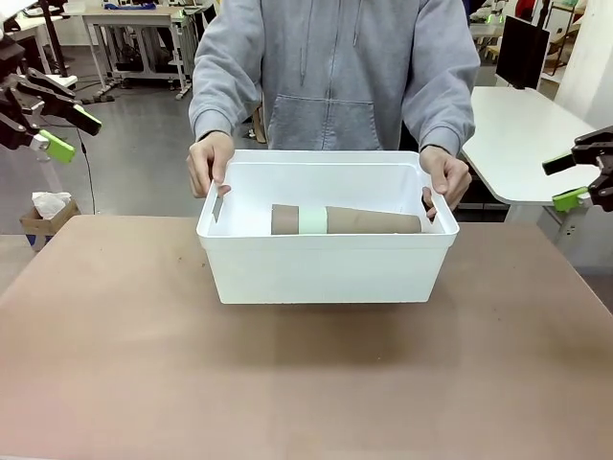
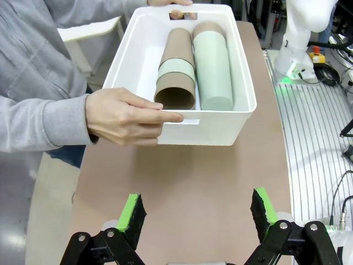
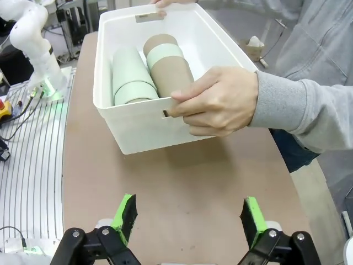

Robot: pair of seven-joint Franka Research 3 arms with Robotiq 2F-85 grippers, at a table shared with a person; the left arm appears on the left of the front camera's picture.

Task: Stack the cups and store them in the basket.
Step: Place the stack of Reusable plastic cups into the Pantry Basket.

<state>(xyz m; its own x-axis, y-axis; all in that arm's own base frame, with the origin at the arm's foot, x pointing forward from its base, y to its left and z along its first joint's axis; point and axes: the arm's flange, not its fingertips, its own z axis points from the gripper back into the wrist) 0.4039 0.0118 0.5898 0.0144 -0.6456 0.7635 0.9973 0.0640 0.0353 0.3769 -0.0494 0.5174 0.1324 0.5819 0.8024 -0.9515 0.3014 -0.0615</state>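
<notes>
The white basket (image 1: 326,268) is up in the air over the table, held at both ends by the person's hands (image 1: 210,161). Inside it lie two stacks of cups on their sides: a taupe-and-mint stack (image 2: 176,69) and a mint stack (image 2: 212,66); the same stacks show in the right wrist view, mint (image 3: 129,77) and taupe-and-mint (image 3: 165,63). From the front the taupe stack with a mint band (image 1: 345,220) shows over the rim. My left gripper (image 1: 65,132) hangs open at the far left, well off the basket (image 2: 190,124). My right gripper (image 1: 565,182) is open at the far right. Both are empty.
The brown table (image 1: 287,374) runs bare in front of the basket. A cardboard box with tissue (image 1: 43,213) sits on the floor at left. The other arm's white base (image 2: 303,33) stands beside the table. A white desk (image 1: 522,125) lies behind at right.
</notes>
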